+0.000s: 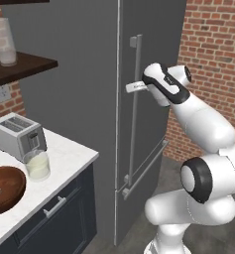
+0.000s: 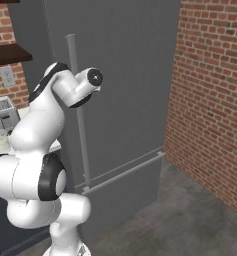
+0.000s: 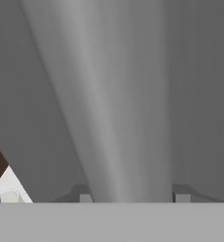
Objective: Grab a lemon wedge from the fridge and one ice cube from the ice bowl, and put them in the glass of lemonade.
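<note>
1. Standing shut, the fridge [image 1: 79, 124] fills the middle of the scene, its long bar handle [image 1: 135, 114] upright.
2. The gripper [image 3: 131, 197] sits at that handle, a fingertip [image 3: 85, 197] on each side of the bar; whether they press it, I cannot tell.
3. Left, on the white counter [image 1: 69, 158], the glass of lemonade [image 1: 37, 165] stands between the wooden ice bowl [image 1: 5, 188] and the toaster [image 1: 17, 135].

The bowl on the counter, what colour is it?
Dark reddish-brown wood; the ice bowl shows best in the left base view.
</note>
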